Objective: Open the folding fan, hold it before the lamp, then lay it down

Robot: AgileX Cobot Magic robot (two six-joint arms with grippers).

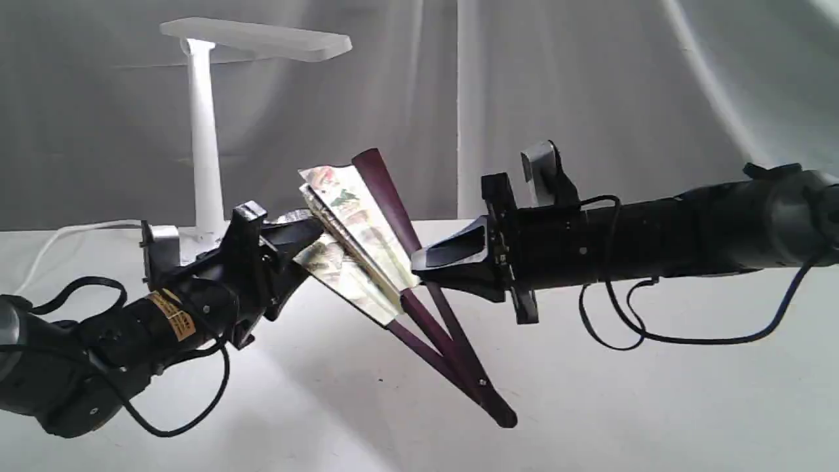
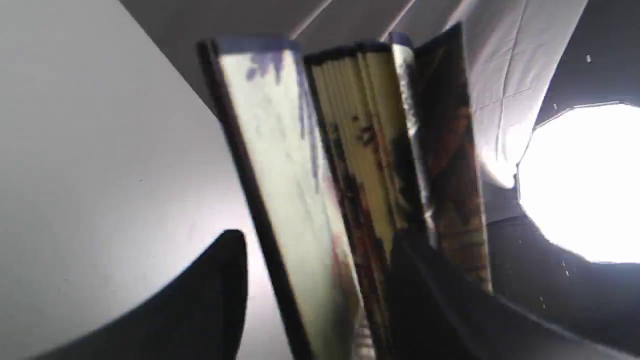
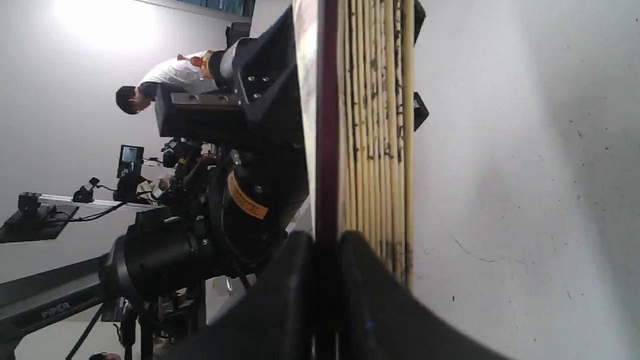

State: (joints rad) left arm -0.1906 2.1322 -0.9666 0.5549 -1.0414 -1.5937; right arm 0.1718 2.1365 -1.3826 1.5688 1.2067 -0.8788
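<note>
**Exterior view.** The folding fan [image 1: 357,223], pleated cream paper painted in red and brown on dark purple-brown wooden ribs, hangs tilted in the air between the two arms and is only partly spread. Its rivet end sits low over the white table [image 1: 655,406]; I cannot tell whether it touches. The white plastic desk lamp [image 1: 204,144], with a slim stem and a flat head, stands behind it on the left.

The fan looks light. I judge the sticks stiff and the thin paper easy to crease or tear. The outer guard sticks seem the safer places to hold it, though smooth wood may slip in a pinch.

The black left gripper [image 1: 307,241] closes on the fan's paper side. The black right gripper [image 1: 419,265] nips a dark stick just below the paper.

**Left wrist view.** The left gripper [image 2: 317,240] stands moderately open, with the stacked pleats of the folding fan [image 2: 365,150] between its jaws. It is still closing on that bundle, leaf as well as stick, so hard pulling could strain the paper.

**Right wrist view.** The right gripper [image 3: 327,240] is almost fully closed. Its jaws are tight on one dark red guard stick of the folding fan [image 3: 375,150], and the remaining pleats lie free just beside it.
</note>
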